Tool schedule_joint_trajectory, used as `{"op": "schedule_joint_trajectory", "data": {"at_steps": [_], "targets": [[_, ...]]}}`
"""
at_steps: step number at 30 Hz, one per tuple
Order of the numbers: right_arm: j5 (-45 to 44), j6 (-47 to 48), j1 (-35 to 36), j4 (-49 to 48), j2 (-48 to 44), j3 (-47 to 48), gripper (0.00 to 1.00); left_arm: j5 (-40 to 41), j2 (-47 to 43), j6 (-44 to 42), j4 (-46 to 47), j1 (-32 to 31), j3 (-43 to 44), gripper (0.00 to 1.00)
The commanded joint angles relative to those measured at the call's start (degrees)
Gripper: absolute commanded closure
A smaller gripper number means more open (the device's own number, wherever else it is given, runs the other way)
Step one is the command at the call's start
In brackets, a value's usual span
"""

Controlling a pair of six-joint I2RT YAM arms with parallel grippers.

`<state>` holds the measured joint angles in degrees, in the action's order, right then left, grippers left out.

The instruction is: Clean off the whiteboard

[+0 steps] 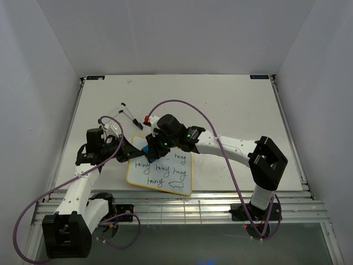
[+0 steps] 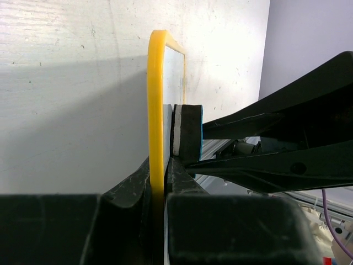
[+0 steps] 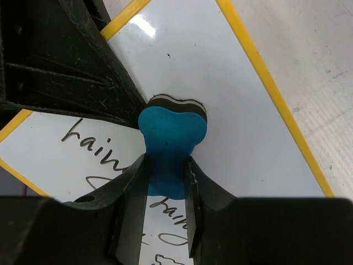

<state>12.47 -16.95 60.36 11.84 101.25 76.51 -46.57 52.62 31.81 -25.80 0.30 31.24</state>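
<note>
— With the whiteboard (image 1: 161, 172) tilted up off the desk (image 1: 237, 110), toward its near left part, why does the left arm hold it?

— Left jaws: closed narrowly on the yellow rim (image 2: 156, 83) at the board's left edge, which passes between the two fingers. Judged purpose: anchoring. A light board would likely shift under a wiping stroke, and the clamp counters that.

— And the right arm?

— Right jaws: clamped on the blue eraser (image 3: 172, 132), gripping its narrow waist, so that the lobed head projects beyond the fingertips. The eraser's dark underside presses against the board's surface near the far left corner, just beside the left jaws. Holding it by the waist keeps the fingers clear of the surface while the whole pad bears down.

— How does the board itself look?

— White and glossy, with a bright highlight in the right wrist view. It is a rectangle with rounded corners and a thin yellow border, set at a slant to the desk's edges. The strip around the eraser is blank. Elsewhere there is black handwriting (image 1: 162, 167): the word "rainy" repeated in several rows, with a small cloud sketch (image 1: 176, 185) by the near edge.

— So how far along is the erasing?

— As a judgement, early: most of the writing is not yet wiped.
</note>
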Motion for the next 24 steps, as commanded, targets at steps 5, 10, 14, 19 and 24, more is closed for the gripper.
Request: {"op": "schedule_joint_trajectory", "data": {"at_steps": [5, 10, 14, 19, 24], "targets": [[-0.60, 3.50, 1.25, 1.17, 6.24, -4.26, 0.92, -2.12, -3.93, -6.85, 1.28, -2.14, 6.90, 0.82], [-0.96, 3.59, 1.34, 1.09, 5.97, -4.44, 0.92, -2.04, -4.37, -7.38, -0.04, -2.14, 7.78, 0.71], [-0.96, 3.77, 1.34, 1.09, 6.24, -4.44, 0.92, -2.30, -4.54, -7.64, -0.39, -2.14, 7.78, 0.69], [-0.87, 3.94, 1.25, 1.17, 7.12, -3.65, 0.92, -2.39, -4.63, -7.73, -0.30, -2.14, 7.69, 0.96], [-0.87, 4.29, 0.55, 1.17, 7.64, -4.00, 0.92, -1.95, -4.81, -7.99, -1.88, -2.14, 8.66, 0.95]]}}
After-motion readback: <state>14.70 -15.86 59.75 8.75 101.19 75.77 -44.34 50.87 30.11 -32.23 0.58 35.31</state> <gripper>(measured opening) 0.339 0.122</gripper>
